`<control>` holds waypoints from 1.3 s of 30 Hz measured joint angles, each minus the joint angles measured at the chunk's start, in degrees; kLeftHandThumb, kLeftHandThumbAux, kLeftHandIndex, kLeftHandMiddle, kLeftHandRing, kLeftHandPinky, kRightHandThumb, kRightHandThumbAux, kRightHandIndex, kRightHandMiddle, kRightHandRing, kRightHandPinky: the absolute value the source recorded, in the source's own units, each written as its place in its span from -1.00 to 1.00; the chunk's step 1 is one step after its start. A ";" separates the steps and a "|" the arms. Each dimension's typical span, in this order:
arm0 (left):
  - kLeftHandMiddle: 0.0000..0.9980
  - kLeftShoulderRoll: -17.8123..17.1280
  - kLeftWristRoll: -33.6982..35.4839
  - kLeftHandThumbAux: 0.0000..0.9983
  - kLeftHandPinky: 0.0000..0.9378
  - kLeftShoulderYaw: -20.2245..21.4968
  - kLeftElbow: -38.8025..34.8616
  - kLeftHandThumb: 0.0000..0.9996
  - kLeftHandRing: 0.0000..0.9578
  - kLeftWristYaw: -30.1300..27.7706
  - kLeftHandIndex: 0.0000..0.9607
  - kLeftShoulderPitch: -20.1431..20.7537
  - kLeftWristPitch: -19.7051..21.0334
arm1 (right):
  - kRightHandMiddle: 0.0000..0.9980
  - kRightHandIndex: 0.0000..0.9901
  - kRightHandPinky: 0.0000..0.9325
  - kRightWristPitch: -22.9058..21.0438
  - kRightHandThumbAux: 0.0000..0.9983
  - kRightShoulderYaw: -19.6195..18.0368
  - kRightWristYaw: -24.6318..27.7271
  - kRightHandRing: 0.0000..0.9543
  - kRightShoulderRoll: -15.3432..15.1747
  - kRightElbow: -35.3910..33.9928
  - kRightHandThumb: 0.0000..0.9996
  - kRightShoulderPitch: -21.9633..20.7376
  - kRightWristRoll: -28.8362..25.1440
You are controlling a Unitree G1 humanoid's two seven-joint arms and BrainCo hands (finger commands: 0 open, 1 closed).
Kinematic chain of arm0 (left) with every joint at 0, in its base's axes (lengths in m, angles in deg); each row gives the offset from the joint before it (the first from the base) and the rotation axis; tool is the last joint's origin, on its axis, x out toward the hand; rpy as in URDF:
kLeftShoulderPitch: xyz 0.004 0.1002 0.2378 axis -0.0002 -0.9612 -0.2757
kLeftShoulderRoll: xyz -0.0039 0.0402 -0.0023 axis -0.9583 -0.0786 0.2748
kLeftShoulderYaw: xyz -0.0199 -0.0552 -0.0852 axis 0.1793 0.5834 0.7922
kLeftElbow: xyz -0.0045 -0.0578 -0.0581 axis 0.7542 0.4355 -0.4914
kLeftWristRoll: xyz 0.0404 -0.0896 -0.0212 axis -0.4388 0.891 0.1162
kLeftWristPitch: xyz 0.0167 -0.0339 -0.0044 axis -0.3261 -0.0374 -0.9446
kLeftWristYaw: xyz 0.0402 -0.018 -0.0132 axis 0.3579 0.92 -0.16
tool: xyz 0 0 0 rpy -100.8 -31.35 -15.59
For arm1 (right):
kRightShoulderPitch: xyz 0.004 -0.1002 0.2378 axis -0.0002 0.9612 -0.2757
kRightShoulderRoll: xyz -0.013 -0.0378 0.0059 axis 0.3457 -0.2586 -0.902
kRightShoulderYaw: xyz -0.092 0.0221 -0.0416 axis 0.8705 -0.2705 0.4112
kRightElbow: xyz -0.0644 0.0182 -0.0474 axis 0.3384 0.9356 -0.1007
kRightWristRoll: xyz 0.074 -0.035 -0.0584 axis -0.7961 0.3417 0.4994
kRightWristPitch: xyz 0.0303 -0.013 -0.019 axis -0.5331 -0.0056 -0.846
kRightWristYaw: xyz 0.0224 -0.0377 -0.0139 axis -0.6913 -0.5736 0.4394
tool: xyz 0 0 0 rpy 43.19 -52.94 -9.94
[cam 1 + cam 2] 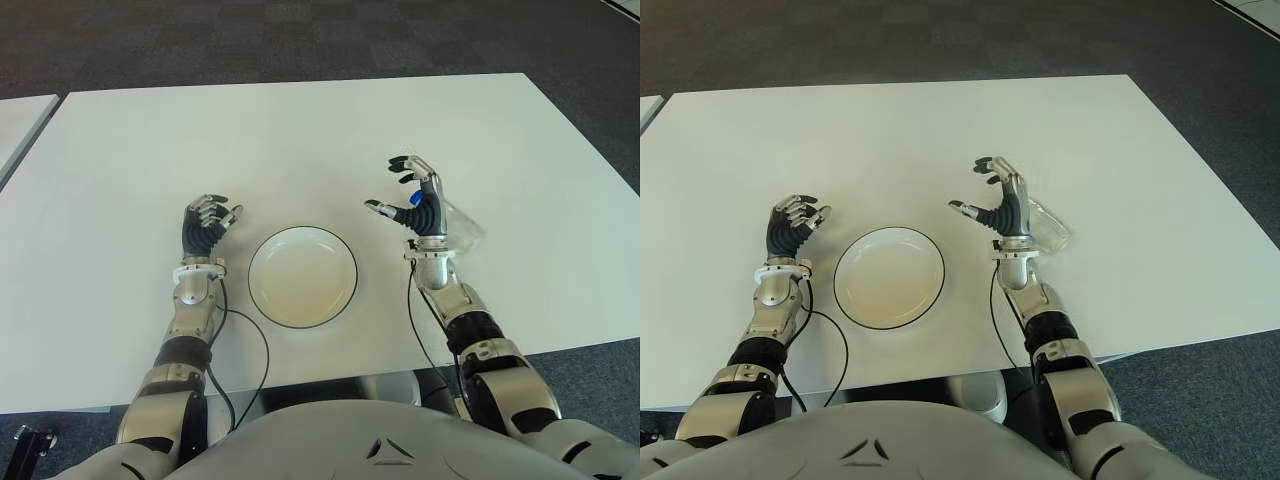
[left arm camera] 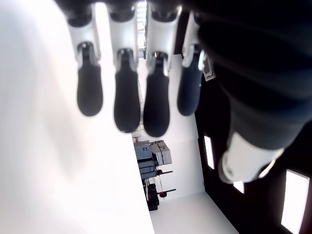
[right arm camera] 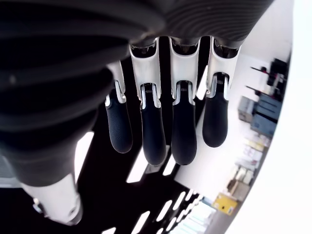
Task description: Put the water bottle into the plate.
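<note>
Eye views: the clear water bottle [image 1: 458,222] lies on the worktop [image 1: 300,130], beyond the plate's [image 1: 302,277] right, half hidden behind the partly open, empty right robot hand [image 1: 412,197]. The left robot hand [image 1: 208,225] shows left of the plate. Wrist views: left hand's fingers [image 3: 184,136] curled, right hand's partly open, holding nothing. A closing swipe could roll the bottle away.

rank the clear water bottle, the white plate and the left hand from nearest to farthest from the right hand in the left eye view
1. Clear plastic water bottle with blue cap: right behind the partly open right hand, on its right side.
2. Round white plate with dark rim: to its left, nearer the robot.
3. Left hand: beyond the plate, far left.
</note>
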 measured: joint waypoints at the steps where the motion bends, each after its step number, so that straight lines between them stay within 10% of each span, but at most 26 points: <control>1: 0.24 0.00 0.06 0.44 0.25 0.02 0.00 0.41 0.26 0.00 -0.10 0.00 0.16 | -0.60 -0.63 -0.50 -0.51 0.09 0.42 -2.03 -0.57 -0.61 -0.32 0.13 0.00 1.82; 10: 0.24 0.03 0.69 0.44 0.23 0.11 0.01 0.41 0.25 -0.06 -0.10 0.02 0.31 | -0.98 -0.98 -0.97 -11.06 -0.42 2.31 -10.73 -0.98 -4.19 -4.38 0.02 0.58 10.42; 28: 0.24 -0.09 1.50 0.44 0.22 0.21 1.57 0.42 0.24 -0.15 -0.10 0.22 -0.23 | -1.00 -1.00 -1.00 -46.67 -0.70 3.19 9.44 -1.00 -4.57 -21.89 0.13 6.92 12.27; 39: 0.23 -0.41 0.97 0.43 0.20 0.17 2.09 0.42 0.23 -0.15 -0.10 0.23 -1.32 | -1.00 -1.00 -1.00 -55.93 -0.68 5.71 17.85 -1.00 -4.37 -23.14 0.14 6.86 12.29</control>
